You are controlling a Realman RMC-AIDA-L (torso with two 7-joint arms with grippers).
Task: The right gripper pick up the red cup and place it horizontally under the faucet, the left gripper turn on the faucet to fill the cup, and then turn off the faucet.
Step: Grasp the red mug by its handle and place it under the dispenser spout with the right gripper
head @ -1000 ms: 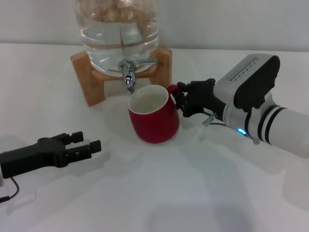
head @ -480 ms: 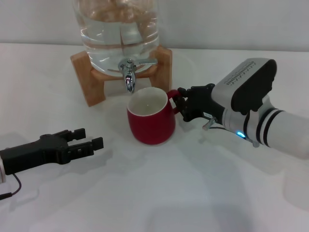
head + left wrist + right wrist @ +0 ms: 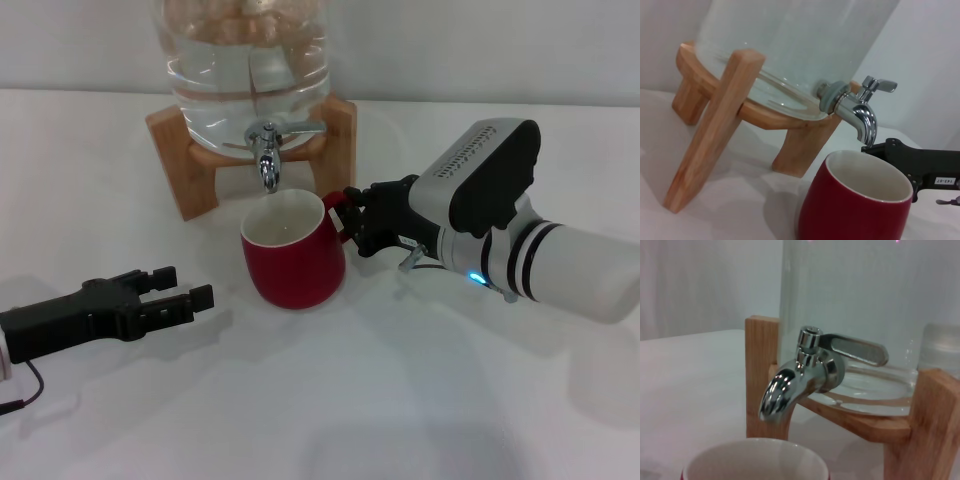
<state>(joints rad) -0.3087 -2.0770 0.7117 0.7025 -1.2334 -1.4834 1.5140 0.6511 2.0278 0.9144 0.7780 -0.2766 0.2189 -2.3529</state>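
The red cup (image 3: 292,262) is held tilted to the left, its mouth just in front of and below the faucet (image 3: 267,150) spout. My right gripper (image 3: 347,222) is shut on the cup's handle from the right. The faucet's lever lies flat and no water runs. My left gripper (image 3: 178,290) is open and empty, low over the table at the left, well apart from the cup. The left wrist view shows the faucet (image 3: 860,110), the cup (image 3: 855,205) and the labelled right gripper (image 3: 920,162). The right wrist view shows the faucet (image 3: 800,375) above the cup's rim (image 3: 755,455).
The clear water jar (image 3: 245,50) sits on a wooden stand (image 3: 178,150) at the back of the table. The stand's legs flank the faucet. A thin black cable (image 3: 25,395) trails from the left arm.
My right gripper has slid the cup to the left, closer under the spout. The left gripper shifted slightly and then stayed still.
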